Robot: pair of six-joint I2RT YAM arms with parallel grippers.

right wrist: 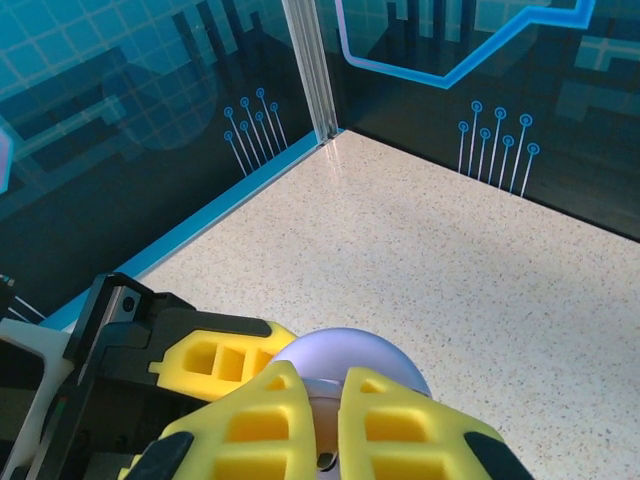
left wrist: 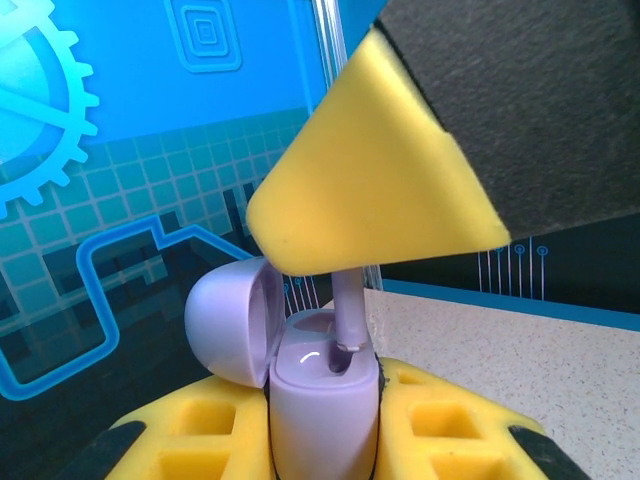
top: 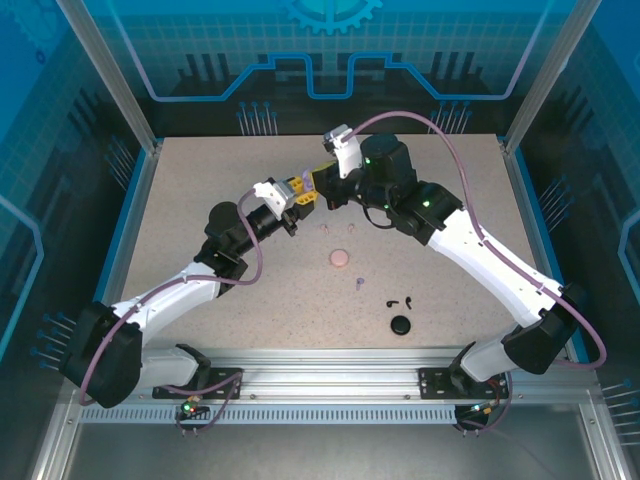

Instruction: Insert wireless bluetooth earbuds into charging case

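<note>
Left jaws clamping open purple case [left wrist: 322, 400] mid-air; right jaws pinching purple earbud [left wrist: 348, 310] by its head, stem tip sitting in case. Earbud looking tiny, light, slick, rigid: gripping the head seems safest.

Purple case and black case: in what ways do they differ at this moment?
The purple case is open, a purple earbud at its socket; the black case looks shut. The purple case is gripped in the left fingers; the black case lies free on the table. Both are small and rounded.
</note>
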